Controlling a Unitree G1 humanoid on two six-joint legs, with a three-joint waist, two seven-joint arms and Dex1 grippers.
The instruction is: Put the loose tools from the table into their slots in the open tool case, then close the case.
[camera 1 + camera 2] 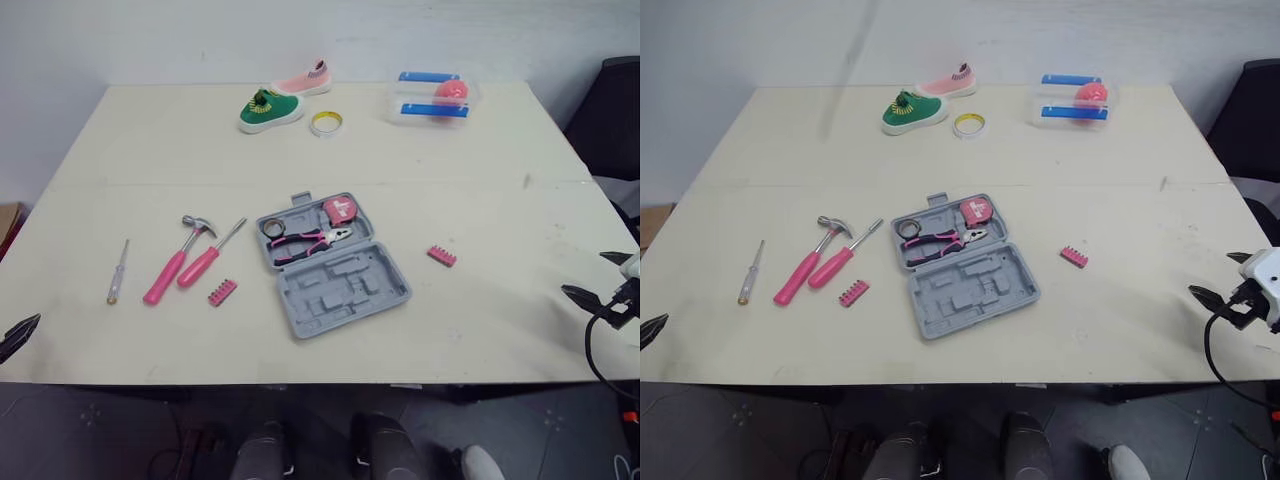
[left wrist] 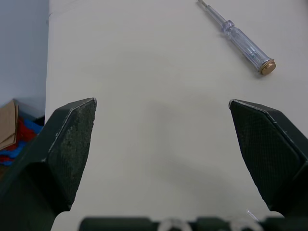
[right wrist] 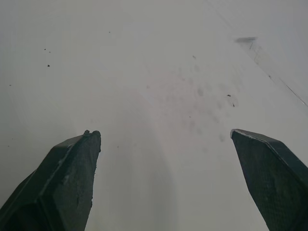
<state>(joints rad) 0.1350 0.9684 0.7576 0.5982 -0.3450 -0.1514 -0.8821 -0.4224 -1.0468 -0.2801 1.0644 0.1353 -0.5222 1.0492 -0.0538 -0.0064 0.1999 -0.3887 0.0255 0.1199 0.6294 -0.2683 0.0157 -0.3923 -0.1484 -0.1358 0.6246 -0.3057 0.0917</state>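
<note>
Left of the open tool case [image 1: 345, 285], the clear tester screwdriver [image 1: 118, 272] lies outermost on the tabletop [image 1: 150, 150], long axis running away from me. Left tool [image 2: 162, 101] is nearest, fingers apart, empty. Right tool [image 3: 163, 132], also apart, is well off. My judgement: left arm picks.

Both eye views look forward and down from above the near edge of the table [image 1: 480, 200], sharing its whole top. The wrist views sit close over the tabletop by its left and right edges; the left one shares the clear screwdriver [image 2: 238, 38] with them.
</note>
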